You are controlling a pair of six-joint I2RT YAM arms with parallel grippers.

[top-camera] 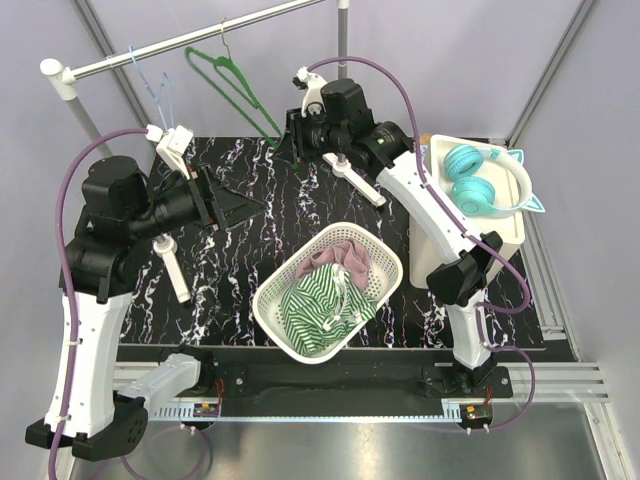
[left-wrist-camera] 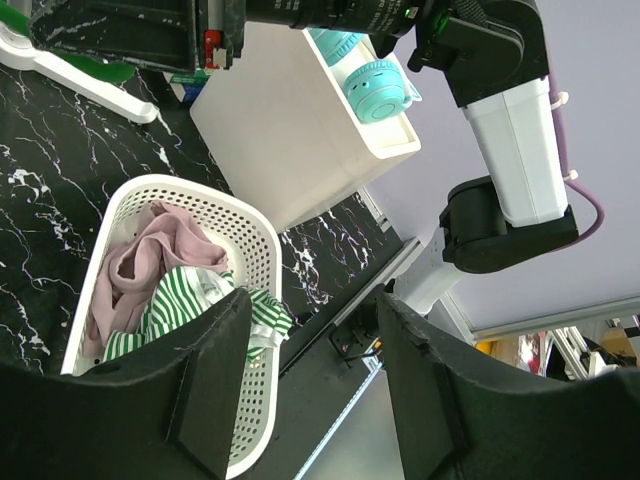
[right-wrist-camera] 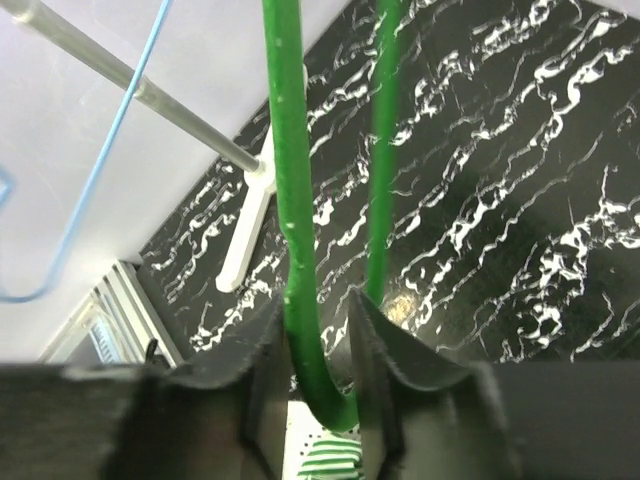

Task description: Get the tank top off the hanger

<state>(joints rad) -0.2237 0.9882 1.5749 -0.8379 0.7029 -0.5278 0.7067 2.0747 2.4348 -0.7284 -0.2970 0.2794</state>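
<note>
Striped tank top (top-camera: 315, 305) lies in the white basket (left-wrist-camera: 258, 330), apparently off the bare green hanger (right-wrist-camera: 285, 150) beyond the basket; right gripper (right-wrist-camera: 318, 330) jaws, narrowly parted, loosely straddle the hanger, left gripper (left-wrist-camera: 310, 370) gapes empty beside the basket, so next likely just backing clear.

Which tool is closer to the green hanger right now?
Right. The right tool straddles the lower bend of the green hanger, one finger on each side. The left tool sits apart to its left, open and aimed toward the basket.
</note>
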